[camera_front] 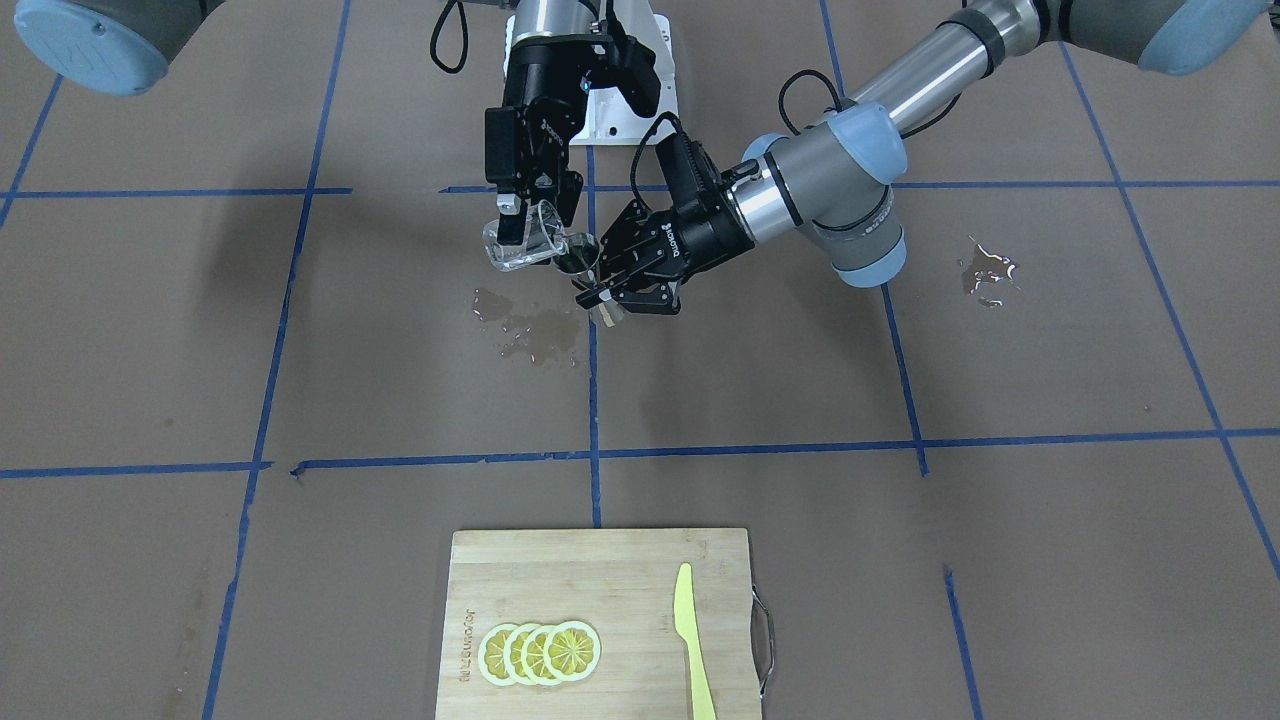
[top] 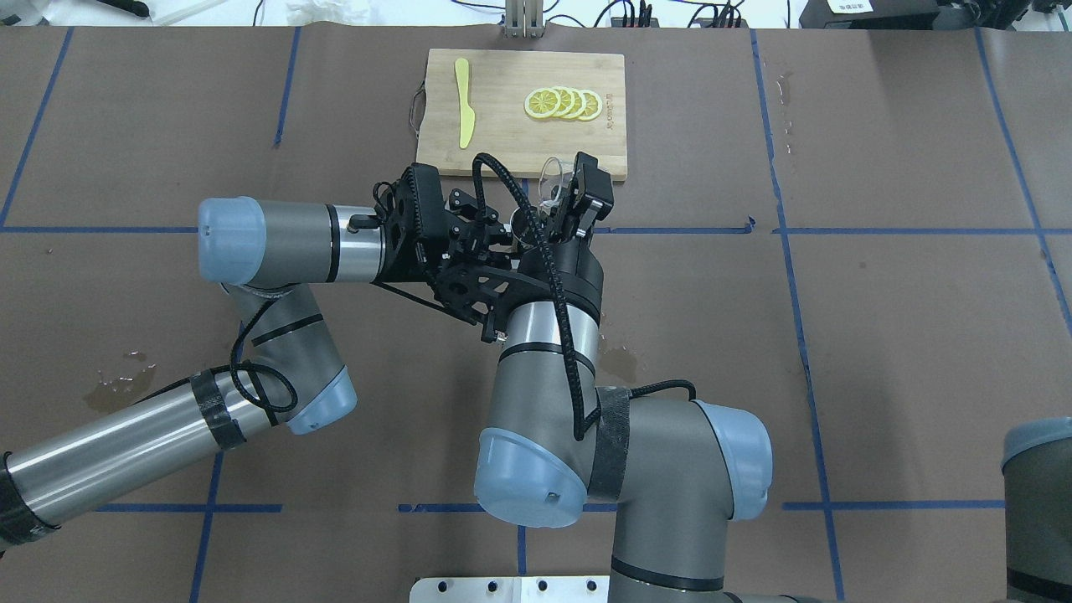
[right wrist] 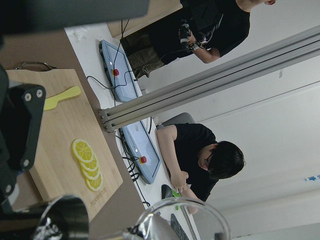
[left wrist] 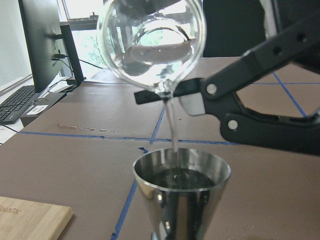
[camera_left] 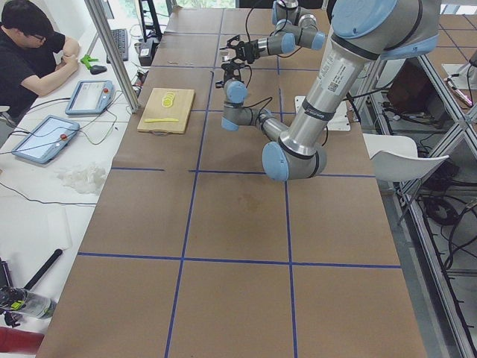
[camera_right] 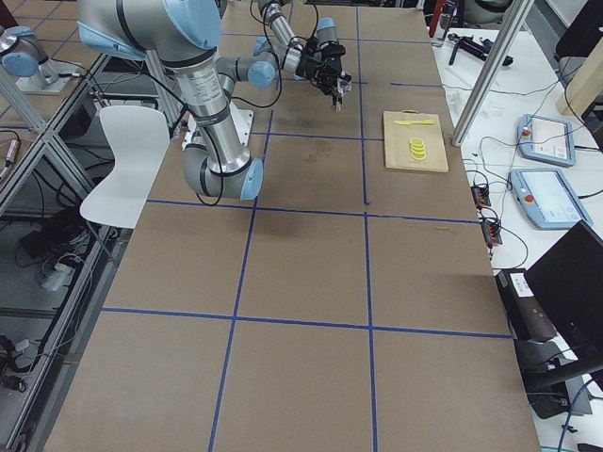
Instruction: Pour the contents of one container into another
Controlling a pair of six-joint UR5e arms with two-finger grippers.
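A clear glass beaker (camera_front: 522, 243) hangs tilted above the table with my right gripper (camera_front: 530, 215) shut on it. Its lip is over a shiny metal cup (camera_front: 580, 258), on which my left gripper (camera_front: 602, 282) is shut. In the left wrist view the beaker (left wrist: 150, 45) sends a thin stream of water (left wrist: 173, 125) into the metal cup (left wrist: 180, 195), which holds dark liquid. From overhead the beaker (top: 548, 180) and the cup (top: 526, 224) meet just in front of the board. The right wrist view shows the beaker rim (right wrist: 185, 220) and the cup (right wrist: 62, 217) at its bottom edge.
A wooden cutting board (camera_front: 600, 570) with lemon slices (camera_front: 540, 652) and a yellow knife (camera_front: 690, 640) lies at the table's far side. Wet spills (camera_front: 530, 330) lie under the grippers, and another puddle (camera_front: 990, 270) is off to the side. An operator (camera_left: 30, 52) sits by the table.
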